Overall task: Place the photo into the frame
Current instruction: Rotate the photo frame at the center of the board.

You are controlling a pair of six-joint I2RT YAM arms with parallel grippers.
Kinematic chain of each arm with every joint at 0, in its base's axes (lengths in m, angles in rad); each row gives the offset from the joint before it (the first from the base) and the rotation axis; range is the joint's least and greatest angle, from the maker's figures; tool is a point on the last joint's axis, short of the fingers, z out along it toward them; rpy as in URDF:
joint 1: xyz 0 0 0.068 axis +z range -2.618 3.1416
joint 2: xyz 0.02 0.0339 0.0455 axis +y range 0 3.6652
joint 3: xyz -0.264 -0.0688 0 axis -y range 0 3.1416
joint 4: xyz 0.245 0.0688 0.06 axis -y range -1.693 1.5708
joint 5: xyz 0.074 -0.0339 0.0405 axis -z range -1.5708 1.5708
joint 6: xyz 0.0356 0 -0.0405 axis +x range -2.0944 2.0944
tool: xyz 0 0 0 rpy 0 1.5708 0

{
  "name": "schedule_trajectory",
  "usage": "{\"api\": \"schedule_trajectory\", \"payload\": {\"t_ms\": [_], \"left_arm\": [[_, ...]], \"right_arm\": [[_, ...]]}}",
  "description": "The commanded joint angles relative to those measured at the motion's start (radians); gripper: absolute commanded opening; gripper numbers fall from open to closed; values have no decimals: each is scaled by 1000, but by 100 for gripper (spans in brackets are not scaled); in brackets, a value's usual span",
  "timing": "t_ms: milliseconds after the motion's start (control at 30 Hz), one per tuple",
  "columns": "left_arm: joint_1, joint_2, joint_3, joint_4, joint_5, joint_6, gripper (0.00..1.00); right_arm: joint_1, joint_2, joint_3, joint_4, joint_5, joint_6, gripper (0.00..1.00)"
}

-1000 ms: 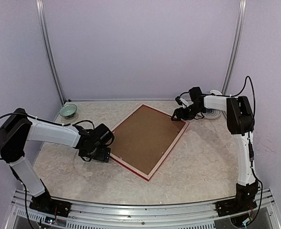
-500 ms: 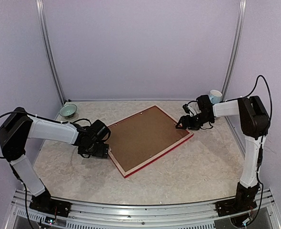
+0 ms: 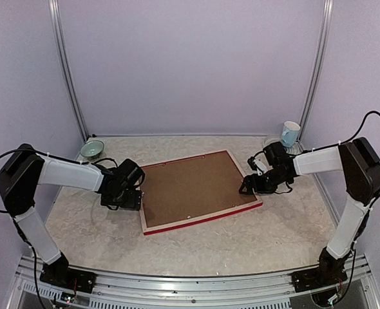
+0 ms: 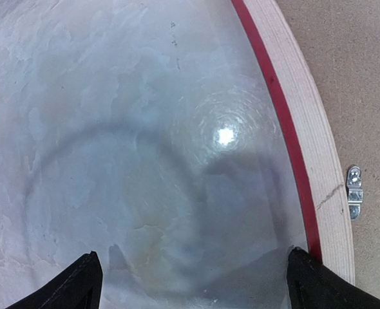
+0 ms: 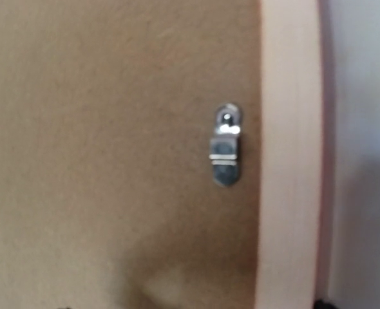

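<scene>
Frame (image 3: 203,217): face down, flat on bench (image 3: 274,238); judged stiff, light, possibly glazed and fragile.
Photo: not in view.
Hold: outer rims.
Left claw (image 4: 196,280): spread, empty, beside left rim.
Right claw (image 3: 249,188): spread, empty, over right rim.

The frame's (image 3: 203,216) front is hidden, turned down on the table (image 3: 241,238). The clip (image 5: 225,145) is blurred in the right wrist view.

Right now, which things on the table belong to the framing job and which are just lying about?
Job: frame, lying back-up; brown backing board in it; photo not in view.
Lying about: green bowl, far left; mug, far right.
</scene>
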Motion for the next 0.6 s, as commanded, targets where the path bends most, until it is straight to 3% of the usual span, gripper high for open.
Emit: {"api": "schedule_trajectory", "payload": {"t_ms": [0, 167, 367, 567], "left_arm": [[4, -23, -4, 58, 74, -16, 99], [40, -82, -26, 67, 51, -74, 99], [57, -177, -7, 96, 60, -97, 99], [56, -139, 48, 125, 127, -80, 99]], "right_arm": [[64, -70, -81, -34, -51, 43, 79], [66, -119, -97, -56, 14, 48, 79], [63, -100, 0, -110, 109, 30, 81], [34, -45, 116, -142, 156, 15, 84]]}}
